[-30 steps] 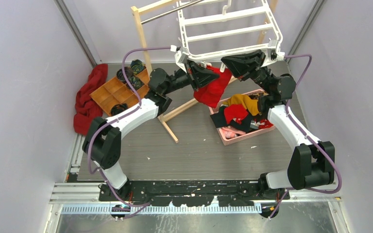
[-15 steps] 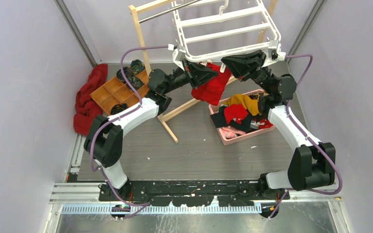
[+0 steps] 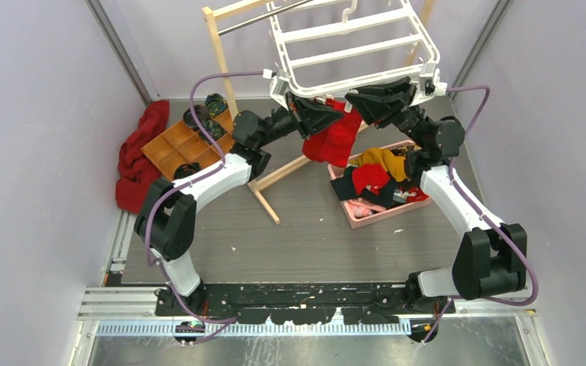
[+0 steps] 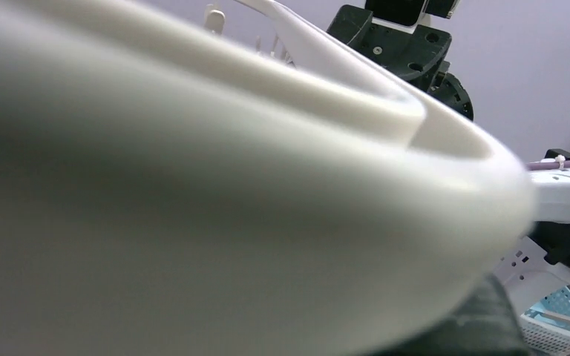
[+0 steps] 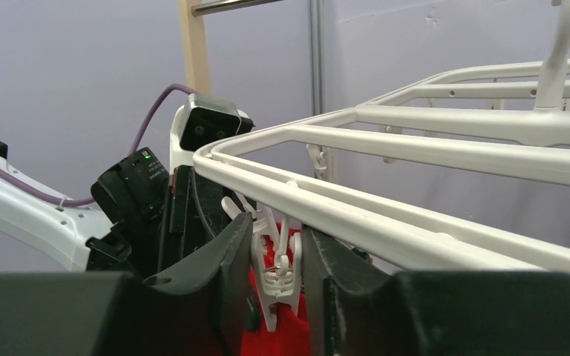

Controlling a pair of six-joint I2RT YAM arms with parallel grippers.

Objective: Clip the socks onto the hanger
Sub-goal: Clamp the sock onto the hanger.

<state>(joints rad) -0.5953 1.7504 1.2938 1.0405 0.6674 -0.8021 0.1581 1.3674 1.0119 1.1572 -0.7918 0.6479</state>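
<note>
Right wrist: sock (image 5: 274, 337) apparently below gripper (image 5: 276, 278).

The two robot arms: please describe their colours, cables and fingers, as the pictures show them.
Both the left arm and the right arm have white link shells with black joints. A purple cable loops along each. The right gripper has black fingers. The left gripper is black too.

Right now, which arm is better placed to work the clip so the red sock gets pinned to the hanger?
The right. The right gripper already has its fingers on either side of a white clip under the hanger rail, red sock just below. The left gripper is shut, apparently on the sock.
</note>
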